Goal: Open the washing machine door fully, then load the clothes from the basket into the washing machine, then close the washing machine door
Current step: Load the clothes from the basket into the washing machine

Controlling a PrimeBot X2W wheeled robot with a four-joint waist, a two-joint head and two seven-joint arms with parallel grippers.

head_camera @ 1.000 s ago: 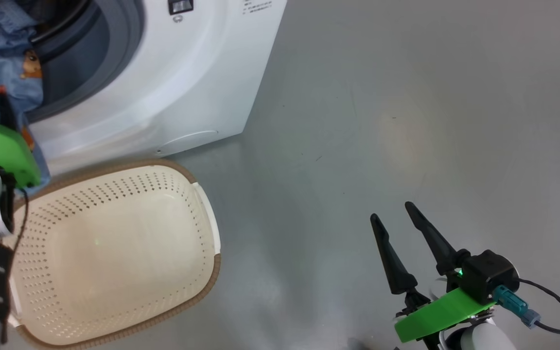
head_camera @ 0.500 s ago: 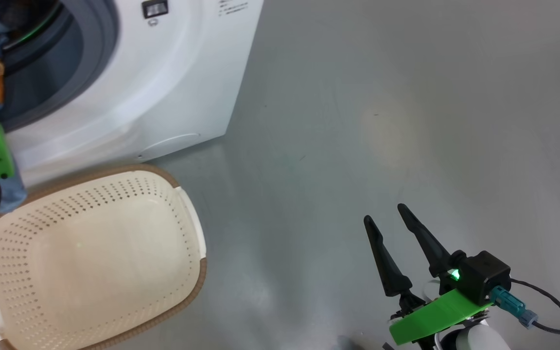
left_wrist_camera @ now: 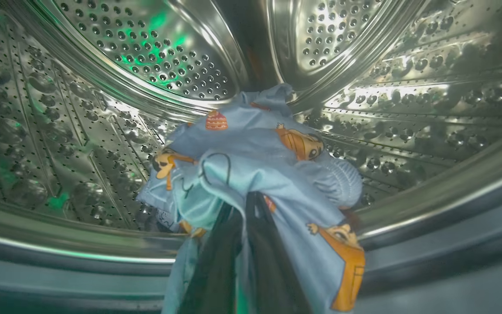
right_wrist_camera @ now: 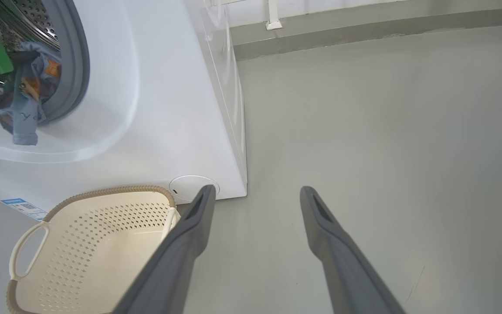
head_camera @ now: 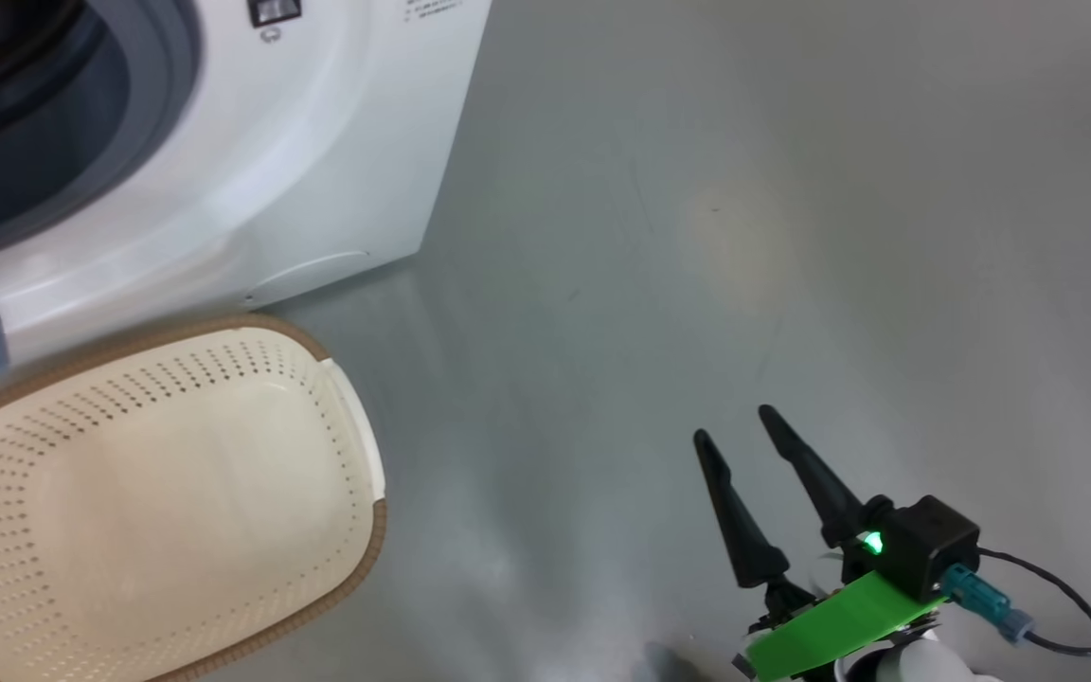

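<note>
The white washing machine [head_camera: 252,170] stands at the upper left, and its door is out of view. My left gripper [left_wrist_camera: 251,200] reaches into the steel drum [left_wrist_camera: 168,56]; its dark fingers are shut on the clothes [left_wrist_camera: 251,152], light blue fabric with orange cartoon animals. In the right wrist view the clothes [right_wrist_camera: 24,117] hang over the grey gasket [right_wrist_camera: 79,65] and down the front of the washing machine [right_wrist_camera: 168,109]. The cream basket [head_camera: 356,530] sits empty on the floor before the machine. High over the floor at the right, my right gripper [head_camera: 730,424] is open and holds nothing.
Bare grey floor spreads to the right of the machine. A wall skirting [right_wrist_camera: 364,30] runs along the far edge. A cable [head_camera: 1057,606] trails from my right wrist. The basket [right_wrist_camera: 103,194] rim nearly touches the machine's lower front.
The head camera has turned, so machine and basket sit further left in the picture. My left gripper has gone from open to shut on the clothes. The right gripper stays open.
</note>
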